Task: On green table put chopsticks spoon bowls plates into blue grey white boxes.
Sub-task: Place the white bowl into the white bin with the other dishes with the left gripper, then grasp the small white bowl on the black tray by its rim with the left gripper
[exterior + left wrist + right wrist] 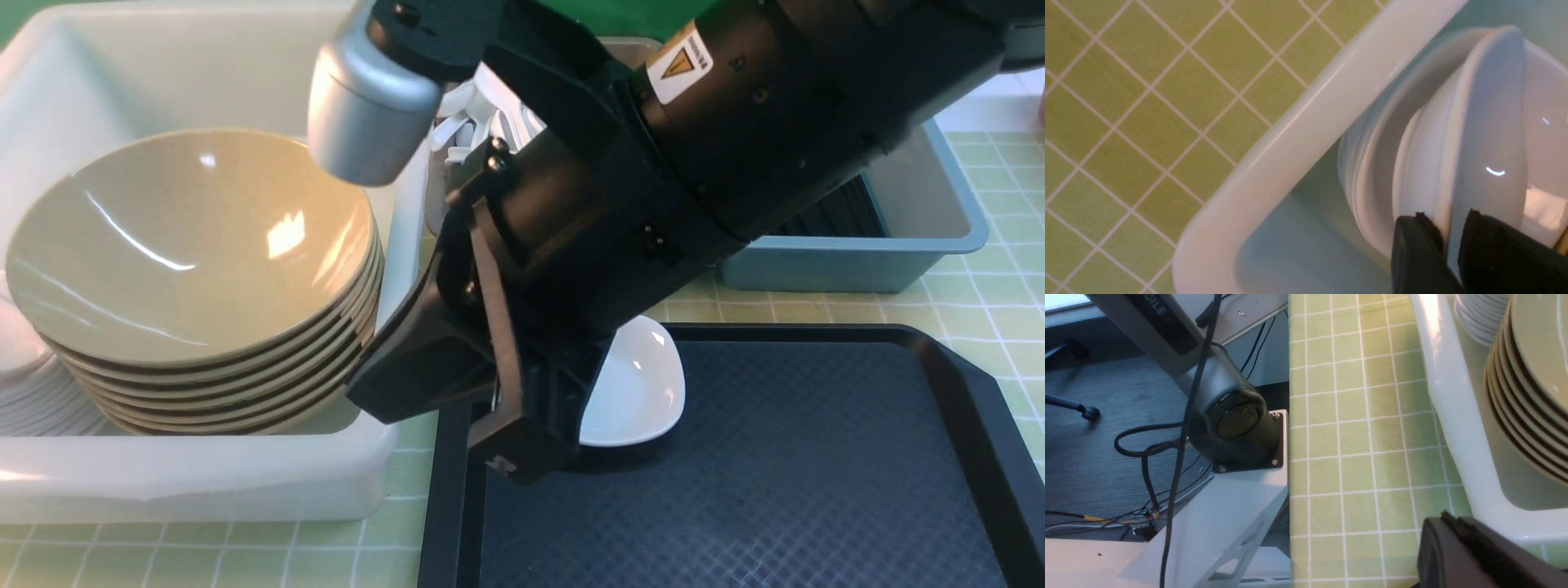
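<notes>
1. Setting a tilted plate [1490, 122] onto the plate stack [1367, 175] inside the white tub [1290, 134], next to the bowls [188, 245] stacked there.
2. Pinching that plate's rim with the left gripper [1447, 245], pads [1417, 253] against both faces. Looks like a grip, though cannot rule out a loose one.
3. Judged as the plate-stowing step, close to finished. Calls next for letting go, then backing away without dragging the rim or knocking the stack.
4. Leaving a last plate [637, 384] out on the black tray [775, 457], well below the right gripper [514, 457]. Jaws pressed together, but not on that plate's edge. Once gripped, calls for a lift clear of the tray lip and across to the tub.
5. Showing only in the front view: tray, last plate, and blue box [939, 237] with dark chopsticks [833, 212] inside. Only in the left wrist view: the pinch itself. Only in the right wrist view: the edge of the green table [1363, 437].
</notes>
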Action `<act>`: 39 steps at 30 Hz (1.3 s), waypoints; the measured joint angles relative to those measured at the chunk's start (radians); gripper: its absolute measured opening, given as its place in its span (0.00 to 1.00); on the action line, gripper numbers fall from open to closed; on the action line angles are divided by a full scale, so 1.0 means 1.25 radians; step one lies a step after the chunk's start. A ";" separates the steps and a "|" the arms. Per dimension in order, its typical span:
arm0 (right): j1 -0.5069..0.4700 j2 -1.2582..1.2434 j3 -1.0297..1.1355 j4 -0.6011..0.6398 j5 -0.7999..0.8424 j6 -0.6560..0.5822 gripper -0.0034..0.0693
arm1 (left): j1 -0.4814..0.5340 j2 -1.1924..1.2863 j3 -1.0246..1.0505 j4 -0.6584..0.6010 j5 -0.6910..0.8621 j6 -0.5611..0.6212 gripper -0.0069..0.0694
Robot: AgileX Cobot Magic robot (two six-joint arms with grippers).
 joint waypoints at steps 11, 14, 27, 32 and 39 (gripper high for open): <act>-0.030 -0.035 0.000 -0.039 0.034 0.056 0.08 | -0.070 -0.069 0.000 0.188 -0.002 -0.106 0.88; -0.068 -0.064 0.000 -0.094 0.055 0.110 0.09 | -0.070 -0.131 0.000 0.199 -0.001 -0.111 0.94; -0.184 -0.320 0.302 -0.141 -0.046 0.215 0.11 | -0.547 -0.341 0.106 -0.427 -0.013 0.197 0.86; -0.184 -0.398 0.343 -0.145 -0.068 0.236 0.13 | -0.790 -0.249 0.191 -0.423 -0.169 0.125 0.82; -0.184 -0.477 0.344 -0.182 -0.042 0.278 0.14 | -0.915 0.013 0.124 -0.342 -0.233 0.028 0.82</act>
